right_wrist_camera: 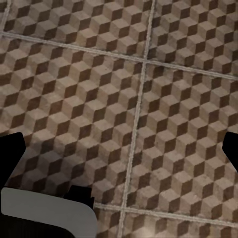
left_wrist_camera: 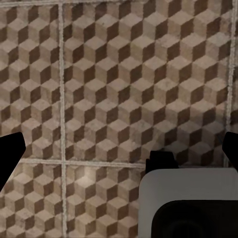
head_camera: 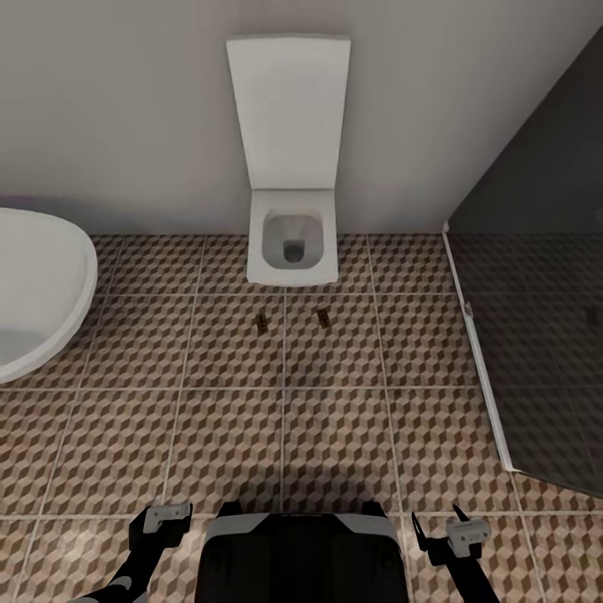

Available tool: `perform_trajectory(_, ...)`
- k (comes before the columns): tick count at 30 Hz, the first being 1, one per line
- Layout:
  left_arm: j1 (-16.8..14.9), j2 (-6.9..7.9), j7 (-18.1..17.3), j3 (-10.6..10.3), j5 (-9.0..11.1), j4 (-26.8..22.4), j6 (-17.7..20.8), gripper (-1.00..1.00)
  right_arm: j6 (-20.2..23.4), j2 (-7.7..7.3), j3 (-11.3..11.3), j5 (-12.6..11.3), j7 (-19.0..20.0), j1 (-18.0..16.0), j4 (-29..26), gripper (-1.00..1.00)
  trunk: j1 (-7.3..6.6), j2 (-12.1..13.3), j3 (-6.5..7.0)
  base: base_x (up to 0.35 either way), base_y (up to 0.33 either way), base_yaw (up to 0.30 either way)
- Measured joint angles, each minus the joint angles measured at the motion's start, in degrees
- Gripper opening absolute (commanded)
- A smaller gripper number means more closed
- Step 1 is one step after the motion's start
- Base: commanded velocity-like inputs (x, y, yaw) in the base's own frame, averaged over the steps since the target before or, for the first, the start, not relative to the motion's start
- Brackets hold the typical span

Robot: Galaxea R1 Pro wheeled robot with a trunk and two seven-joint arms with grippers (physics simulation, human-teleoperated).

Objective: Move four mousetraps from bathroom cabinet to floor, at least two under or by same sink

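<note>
Two mousetraps [head_camera: 263, 322] [head_camera: 322, 316] lie flat on the bathroom floor [head_camera: 335, 419], a short way in front of the white toilet and about a hand's width apart. They look small and dark from here. My left gripper [head_camera: 165, 514] hangs low at the near left, open and empty, and in the left wrist view the left gripper [left_wrist_camera: 119, 153] has bare cube-pattern tile between its fingers. My right gripper [head_camera: 441, 526] is at the near right, also open and empty, and the right gripper [right_wrist_camera: 119, 151] shows bare tile in the right wrist view. The cabinet and the sink are out of view.
A white toilet [head_camera: 291, 239] with its lid up stands against the back wall. The white bathtub rim [head_camera: 50, 293] curves in at the left. A dark glass shower screen [head_camera: 536, 276] runs along the right. My dark base [head_camera: 301, 557] sits between the arms.
</note>
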Motion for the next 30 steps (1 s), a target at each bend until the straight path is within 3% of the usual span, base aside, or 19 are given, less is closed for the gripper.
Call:
perform_trajectory(23,0.0,0.00,0.0,0.0,0.0,0.0,0.0,1.00,0.0,0.02,0.0,0.0,0.0,0.0,0.0,1.00,-5.06,9.2,4.14,0.000,0.000,0.000)
perform_trajectory(30,0.0,0.00,0.0,0.0,0.0,0.0,0.0,1.00,0.0,0.01,0.0,0.0,0.0,0.0,0.0,1.00,-5.07,9.3,4.15,0.000,0.000,0.000)
